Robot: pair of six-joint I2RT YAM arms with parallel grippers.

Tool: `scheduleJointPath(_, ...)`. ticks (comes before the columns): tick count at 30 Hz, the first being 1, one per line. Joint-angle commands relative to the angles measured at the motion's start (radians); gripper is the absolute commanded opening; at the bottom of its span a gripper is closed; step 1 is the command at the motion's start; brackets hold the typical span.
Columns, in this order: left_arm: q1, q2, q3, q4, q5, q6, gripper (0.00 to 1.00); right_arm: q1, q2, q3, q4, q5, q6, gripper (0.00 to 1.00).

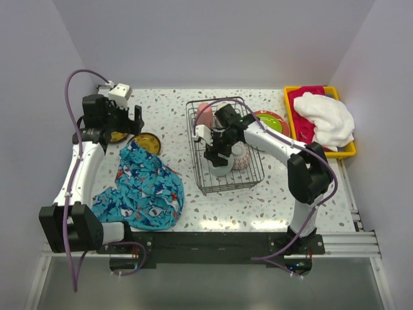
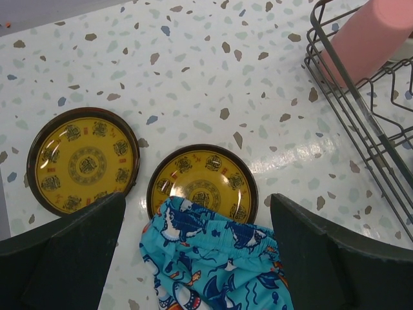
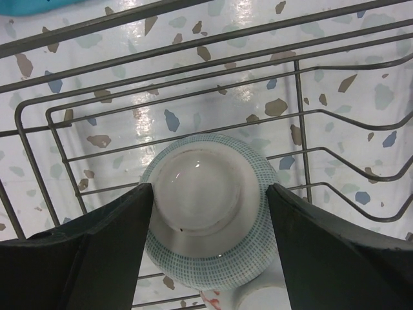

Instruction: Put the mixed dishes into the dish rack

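So the right claw [image 1: 218,155] is down inside the dark grey wire dish rack [image 1: 226,191], in its near half a bit left of middle. Its fingers are still closing in on either side of a small round white ceramic bowl with a fine teal check pattern [image 3: 203,213]. The bowl is upside down, foot ring up, low among the rack wires. Whether it's fully resting on them is hard to call from the wrist view. A pale pink plastic cup [image 2: 371,35] lies at the rack's far-left corner.

The left claw [image 2: 197,200] has its fingers wide apart with nothing in them. It hovers over the speckled white counter [image 1: 168,110] left of the rack, above two round yellow plates with dark rims, one [image 2: 82,160] farther from the rack than the other [image 2: 201,181]. The one closer to the rack has a bright blue shark-print cloth [image 2: 213,258] draped over its near edge. A round green plate with a red rim [image 1: 271,121] sits on the counter just past the rack's far-right side.

Looks like the bowl gripping step. Next the right claw probably needs to finish closing and lift straight up so the fingers don't snag the wires. For the left side, the uncovered yellow plate seems the easier first pick, since the cloth is in the way on the other
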Motion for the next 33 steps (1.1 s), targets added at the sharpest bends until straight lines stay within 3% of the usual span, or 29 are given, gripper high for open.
scheduleJointPath(1, 0.024, -0.030, -0.005, 0.024, 0.027, -0.029, 1.00, 0.015, 0.016, 0.046, -0.008, 0.043, -0.014, 0.72)
scheduleJointPath(4, 0.038, -0.030, -0.005, 0.029, 0.038, -0.040, 1.00, 0.016, 0.010, 0.041, -0.002, 0.029, -0.014, 0.63)
scheduleJointPath(9, 0.042, -0.030, -0.005, 0.027, 0.046, -0.041, 1.00, 0.024, -0.025, 0.036, -0.019, 0.011, -0.011, 0.38)
scheduleJointPath(11, 0.042, -0.027, -0.002, 0.027, 0.047, -0.040, 1.00, 0.024, -0.054, 0.018, -0.028, -0.001, -0.002, 0.33)
scheduleJointPath(19, 0.042, -0.013, -0.002, 0.035, 0.074, -0.057, 1.00, 0.024, -0.264, -0.163, 0.165, -0.080, 0.167, 0.30)
scheduleJointPath(33, 0.042, -0.018, -0.014, 0.027, 0.078, -0.063, 1.00, 0.024, -0.294, -0.312, 0.404, -0.121, 0.418, 0.29)
